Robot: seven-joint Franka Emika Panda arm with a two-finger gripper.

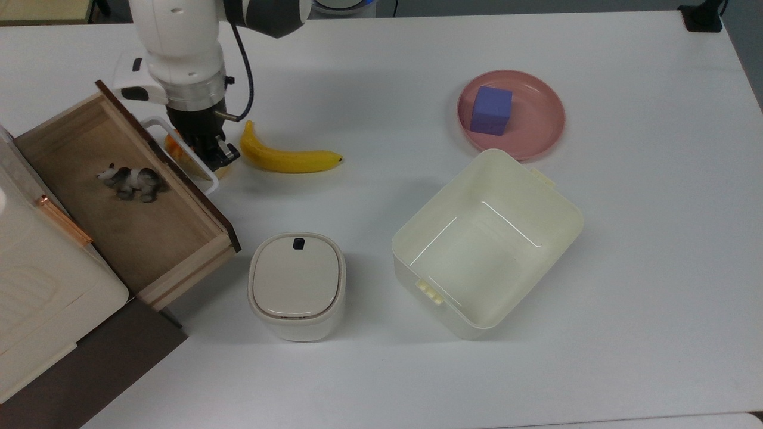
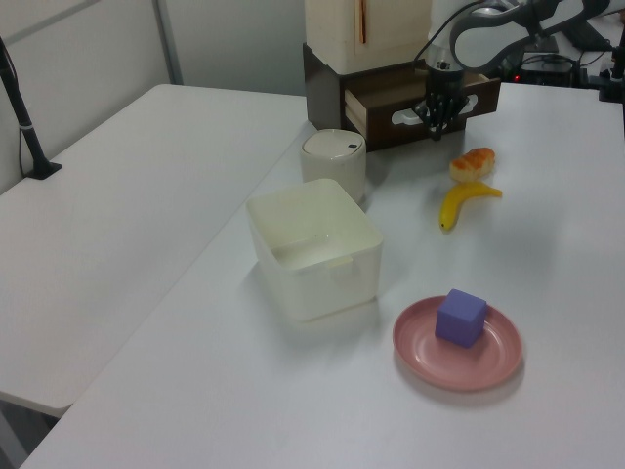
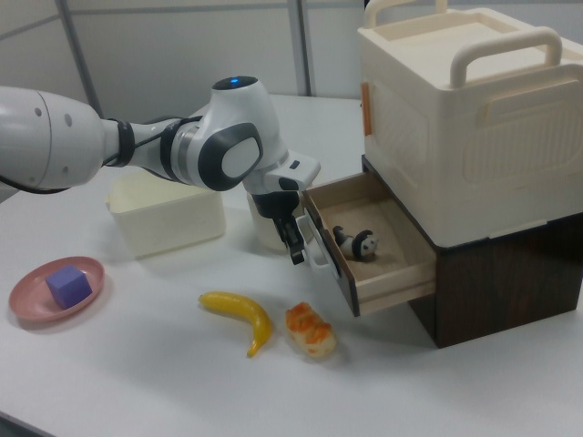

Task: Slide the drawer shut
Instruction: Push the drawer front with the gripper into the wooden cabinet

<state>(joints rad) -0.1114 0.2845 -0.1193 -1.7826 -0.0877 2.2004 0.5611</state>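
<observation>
My gripper [image 1: 217, 154]: upper left of the top view, at the white bar handle [image 1: 197, 173] of the drawer front; in the left view it sits at the top, right of centre [image 2: 434, 115], against the handle.
My jaws: they are shut, and do not have hold of the handle.
Drawer [image 1: 128, 202]: far left of the top view, pulled well out of the dark brown cabinet [image 3: 510, 273]; in the right view it is right of centre [image 3: 383, 250], its dark front panel angled toward me.
In the drawer: a small black-and-white toy animal [image 1: 130, 180], lying on the wooden floor.
Beside me: an orange-and-cream bread toy [image 3: 311, 330] on the table just under my fingers; the banana [image 1: 286, 156] just right of it in the top view.
Further out: a lidded cream container [image 1: 296, 285] at lower centre of the top view; the open cream bin [image 1: 536, 196] right of it.
Furthest: a pink plate [image 1: 545, 128] at upper right of the top view, with a purple cube [image 1: 490, 110] on it.
Above the drawer: a cream box with handles [image 3: 455, 118] on top of the cabinet.
</observation>
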